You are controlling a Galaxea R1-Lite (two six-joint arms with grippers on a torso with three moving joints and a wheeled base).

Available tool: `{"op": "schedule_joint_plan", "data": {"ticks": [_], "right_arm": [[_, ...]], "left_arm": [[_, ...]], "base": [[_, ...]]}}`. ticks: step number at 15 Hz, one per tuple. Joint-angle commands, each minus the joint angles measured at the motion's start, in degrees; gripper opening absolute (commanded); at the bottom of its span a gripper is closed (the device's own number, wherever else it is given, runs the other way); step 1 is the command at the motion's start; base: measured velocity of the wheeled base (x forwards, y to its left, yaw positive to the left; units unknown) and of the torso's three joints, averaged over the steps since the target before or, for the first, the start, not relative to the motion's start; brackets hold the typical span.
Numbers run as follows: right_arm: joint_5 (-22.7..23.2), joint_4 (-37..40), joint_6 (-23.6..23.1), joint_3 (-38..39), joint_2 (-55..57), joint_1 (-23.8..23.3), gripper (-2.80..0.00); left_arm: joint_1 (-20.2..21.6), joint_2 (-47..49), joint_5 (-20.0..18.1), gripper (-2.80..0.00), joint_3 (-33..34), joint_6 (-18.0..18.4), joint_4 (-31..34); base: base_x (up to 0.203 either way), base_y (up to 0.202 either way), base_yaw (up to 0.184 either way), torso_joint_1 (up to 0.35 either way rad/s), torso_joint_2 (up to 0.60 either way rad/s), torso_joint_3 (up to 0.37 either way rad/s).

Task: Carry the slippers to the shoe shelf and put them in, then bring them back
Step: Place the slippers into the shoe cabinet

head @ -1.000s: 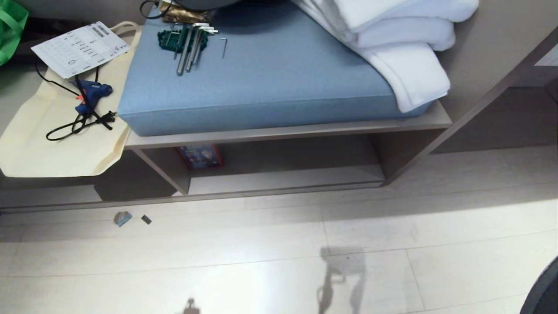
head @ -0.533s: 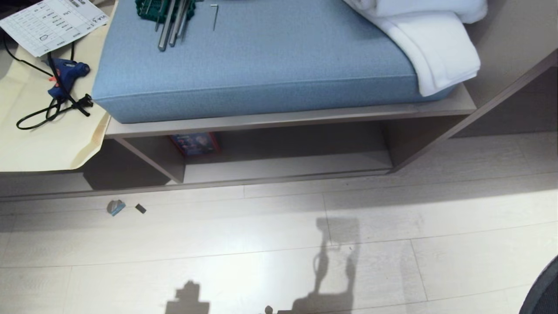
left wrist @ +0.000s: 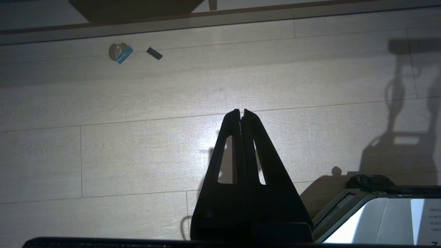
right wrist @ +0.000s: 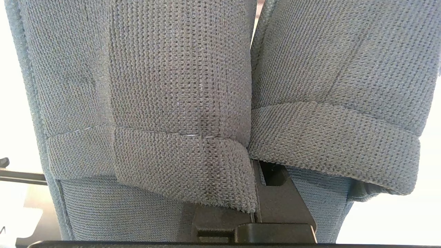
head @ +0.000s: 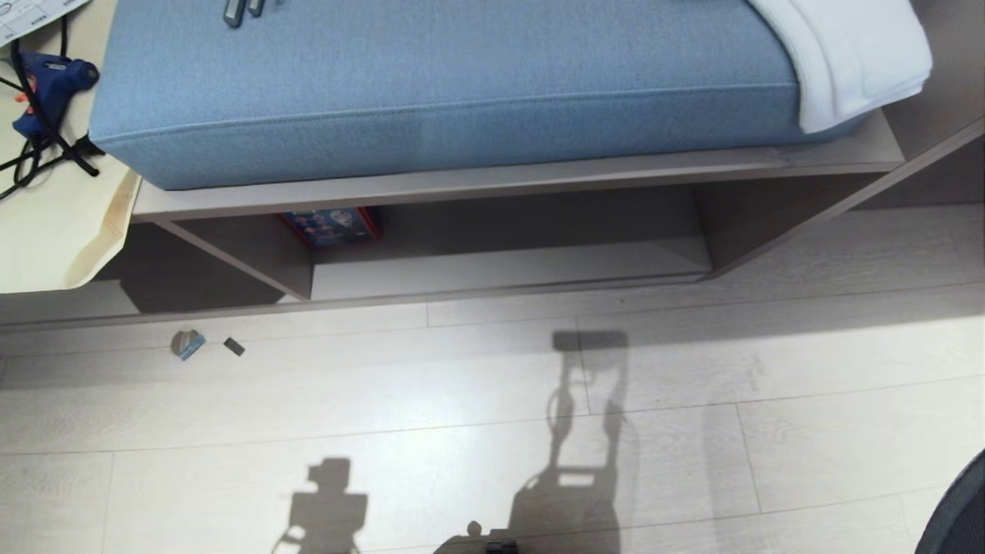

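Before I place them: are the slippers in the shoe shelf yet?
Out. Slippers fill the right wrist view, in its fingers; the shoe shelf shows none.

Taupe wood-grain bench [head: 492,178] w/ blue fabric seat cushion [head: 446,85], folded white towel [head: 854,54] on cushion's right end.

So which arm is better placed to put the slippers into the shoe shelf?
Right: the right gripper is shut on the slippers. The left gripper is shut and empty above bare floor, short of the shoe shelf.
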State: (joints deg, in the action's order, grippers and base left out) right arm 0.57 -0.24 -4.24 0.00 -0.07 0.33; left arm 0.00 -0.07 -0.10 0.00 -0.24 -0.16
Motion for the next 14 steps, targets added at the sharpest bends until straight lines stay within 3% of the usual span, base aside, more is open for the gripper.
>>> {"op": "schedule_joint_plan", "data": {"ticks": [1,14], "right_arm": [[0.04,-0.02,-0.15,0.0,-0.01,0.02,-2.8],[0.04,-0.02,-0.15,0.0,0.0,0.02,-2.8]], "left_arm": [[0.0,0.07,0.01,-2.8,0.0,-0.02,-0.02],[0.0,0.07,0.01,-2.8,0.0,-0.02,-0.02]], "base": [[0.0,0.0,0.0,0.002,0.01,-0.198],[0.0,0.0,0.0,0.003,0.0,-0.197]]}}
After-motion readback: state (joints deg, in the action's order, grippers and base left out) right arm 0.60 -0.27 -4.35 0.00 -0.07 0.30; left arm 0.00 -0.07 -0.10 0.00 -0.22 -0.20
